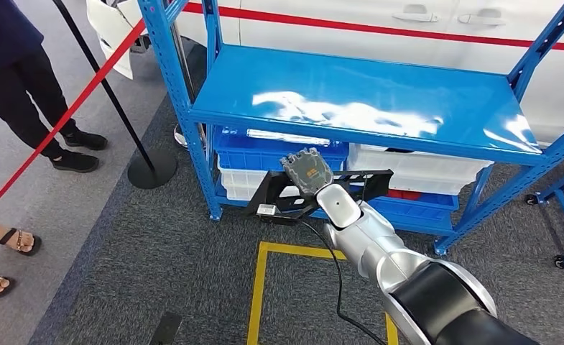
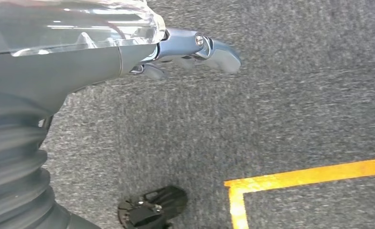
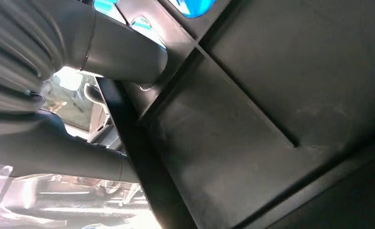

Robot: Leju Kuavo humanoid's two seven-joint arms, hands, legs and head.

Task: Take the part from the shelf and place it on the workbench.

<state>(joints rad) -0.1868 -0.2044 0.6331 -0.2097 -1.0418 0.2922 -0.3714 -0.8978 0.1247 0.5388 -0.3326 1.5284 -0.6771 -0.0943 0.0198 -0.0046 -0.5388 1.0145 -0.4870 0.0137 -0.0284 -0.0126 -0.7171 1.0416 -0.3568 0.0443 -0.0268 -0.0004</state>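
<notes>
My right hand (image 1: 307,172) grips a long black plastic part (image 1: 268,192) and holds it level in front of the blue shelf (image 1: 358,97), below its top board. The right wrist view sits tight against the black part (image 3: 252,124), with my grey thumb (image 3: 123,52) clamped on its ridge. My left hand (image 2: 190,50) hangs over grey carpet, its fingers partly curled with nothing in them.
White and blue bins (image 1: 279,154) stand on the shelf's lower level. A yellow floor square (image 1: 261,287) lies before the shelf. A red barrier rope on a black stand (image 1: 149,169) is at the left, with people (image 1: 27,79) beyond it. A white car (image 1: 379,21) stands behind the shelf.
</notes>
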